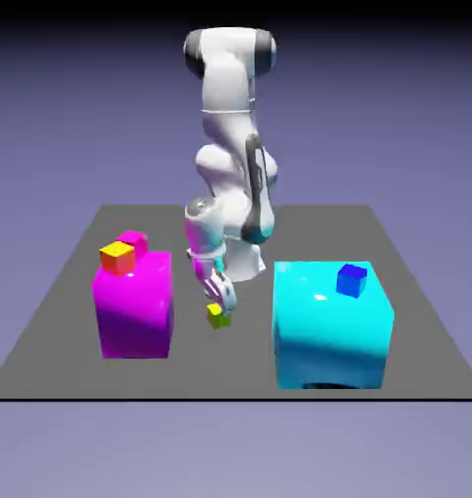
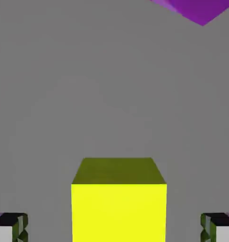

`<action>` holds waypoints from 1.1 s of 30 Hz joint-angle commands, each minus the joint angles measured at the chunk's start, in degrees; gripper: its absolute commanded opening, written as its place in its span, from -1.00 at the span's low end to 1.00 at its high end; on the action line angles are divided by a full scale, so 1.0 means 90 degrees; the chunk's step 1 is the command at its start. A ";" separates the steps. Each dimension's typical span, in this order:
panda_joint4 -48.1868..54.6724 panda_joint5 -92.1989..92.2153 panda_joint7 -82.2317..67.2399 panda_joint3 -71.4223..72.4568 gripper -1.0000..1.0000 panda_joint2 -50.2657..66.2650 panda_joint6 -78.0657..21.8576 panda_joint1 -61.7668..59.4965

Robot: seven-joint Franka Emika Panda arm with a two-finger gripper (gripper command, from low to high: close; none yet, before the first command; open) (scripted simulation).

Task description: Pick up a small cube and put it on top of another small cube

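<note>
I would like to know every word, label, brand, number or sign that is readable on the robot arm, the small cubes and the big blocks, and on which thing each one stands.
None can be read: no text shows on the robot arm, the yellow-green cube, the orange cube, the blue cube, the magenta block or the cyan block.

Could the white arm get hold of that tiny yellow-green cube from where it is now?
Probably yes: the tool is open, its fingertips either side of the yellow-green cube with gaps both ways, and nothing shows between them and it.
</note>
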 commanded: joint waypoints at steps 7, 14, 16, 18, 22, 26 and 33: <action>0.0023 -0.0088 0.0044 -0.0083 -1.00 0.0227 0.0204 0.0052; -0.0141 0.0540 -0.0266 0.0504 -1.00 -0.1387 -0.1246 -0.0315; -0.0188 0.0718 -0.0354 0.0670 -1.00 -0.1844 -0.1657 -0.0419; 0.0001 0.0673 -0.0347 0.0588 -1.00 -0.1788 -0.1934 -0.0345; 0.0916 0.0228 0.0591 0.0023 -1.00 -0.1898 -0.3041 -0.0434; 0.1838 -0.0231 0.1576 -0.0553 -1.00 -0.2024 -0.4149 -0.0543; 0.3214 -0.1002 0.3386 -0.1477 -1.00 -0.2355 -0.5715 -0.0875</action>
